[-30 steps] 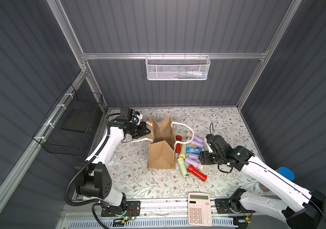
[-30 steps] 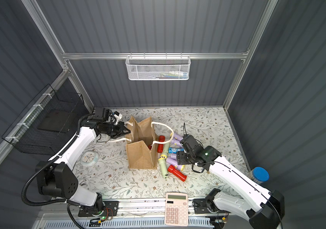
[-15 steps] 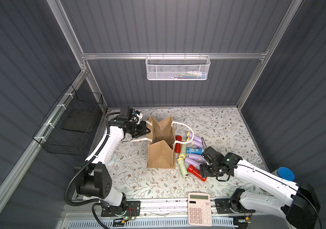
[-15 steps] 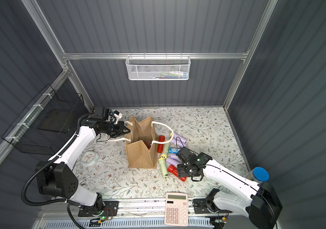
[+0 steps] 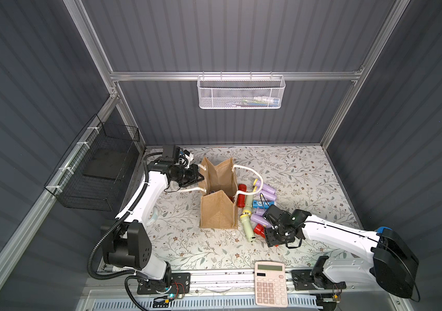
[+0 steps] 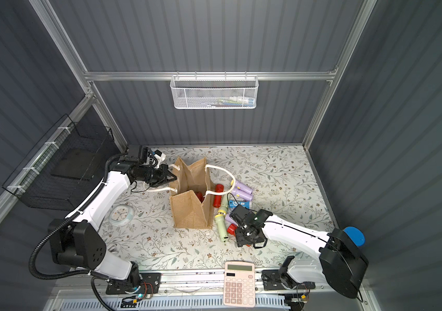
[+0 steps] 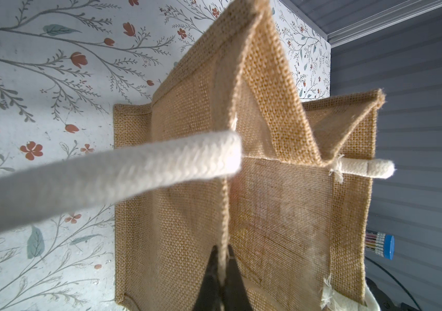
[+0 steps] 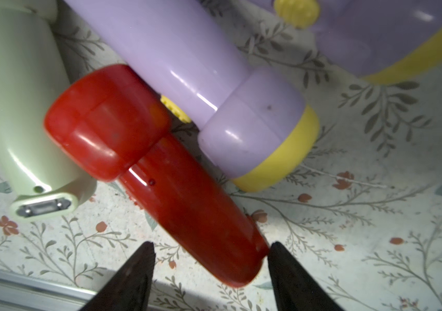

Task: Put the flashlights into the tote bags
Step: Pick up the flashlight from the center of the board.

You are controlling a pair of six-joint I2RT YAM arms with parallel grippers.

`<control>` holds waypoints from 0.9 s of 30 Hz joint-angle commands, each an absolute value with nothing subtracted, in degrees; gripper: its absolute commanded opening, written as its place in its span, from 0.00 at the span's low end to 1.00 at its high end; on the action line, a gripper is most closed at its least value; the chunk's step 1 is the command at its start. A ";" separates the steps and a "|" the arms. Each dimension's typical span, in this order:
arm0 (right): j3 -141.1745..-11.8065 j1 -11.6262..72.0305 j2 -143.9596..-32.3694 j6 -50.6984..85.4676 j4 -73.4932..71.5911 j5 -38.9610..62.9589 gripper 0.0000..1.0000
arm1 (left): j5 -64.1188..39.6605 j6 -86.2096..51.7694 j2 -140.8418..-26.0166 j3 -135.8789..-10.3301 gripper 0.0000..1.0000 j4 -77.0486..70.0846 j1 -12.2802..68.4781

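Observation:
The tan jute tote bag (image 5: 218, 212) (image 6: 190, 212) stands open in the middle of the floral mat. My left gripper (image 5: 199, 176) (image 7: 222, 258) is shut on its rim beside a white rope handle (image 7: 160, 164). Flashlights lie in a heap right of the bag: two pale green ones (image 5: 248, 226), lilac ones (image 5: 267, 189), a blue one (image 5: 261, 203) and red ones (image 5: 241, 199). My right gripper (image 5: 269, 237) (image 8: 210, 247) is low over the heap and open. Its fingers straddle the tail end of a red flashlight (image 8: 160, 175), and one fingertip touches it. A green flashlight (image 8: 20, 107) and a lilac flashlight (image 8: 201, 67) lie against it.
A pink calculator (image 5: 270, 282) lies at the front edge. A white mesh basket (image 5: 240, 93) hangs on the back wall and a black wire basket (image 5: 98, 172) on the left wall. A small round clock (image 6: 121, 214) lies left of the bag. A blue-capped tube (image 7: 381, 245) stands at the right.
My right arm has swung toward the front and dropped onto the near end of the heap, with its jaws narrowing around the red flashlight. The left gripper keeps its hold on the bag.

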State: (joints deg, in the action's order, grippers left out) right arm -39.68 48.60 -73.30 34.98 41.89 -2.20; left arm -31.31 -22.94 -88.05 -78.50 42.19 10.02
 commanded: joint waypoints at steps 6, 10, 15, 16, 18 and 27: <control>-41.55 50.17 -79.12 31.03 40.79 -4.33 0.67 | -30.90 -22.09 -87.45 -79.61 0.00 41.81 9.58; -42.10 50.34 -80.75 29.66 40.61 -4.98 0.66 | -30.81 -21.97 -87.62 -79.80 0.00 42.10 9.58; -42.76 50.65 -81.69 27.54 40.17 -5.18 0.65 | -30.94 -21.97 -87.64 -79.89 0.00 42.10 9.58; -42.85 50.66 -81.74 27.21 40.00 -5.18 0.66 | -30.97 -21.98 -87.64 -79.89 0.00 42.10 9.58; -43.06 50.88 -82.36 26.60 39.95 -5.18 0.65 | -30.98 -21.97 -87.68 -80.11 0.00 42.10 9.58; -44.25 51.51 -86.32 24.60 39.43 -3.93 0.61 | -31.29 -22.06 -87.80 -80.32 0.00 42.28 9.58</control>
State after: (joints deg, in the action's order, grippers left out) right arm -43.27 51.03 -84.97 25.69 39.03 -4.19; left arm -31.31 -22.92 -88.05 -78.50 42.22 10.02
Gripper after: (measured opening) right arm 0.618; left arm 0.050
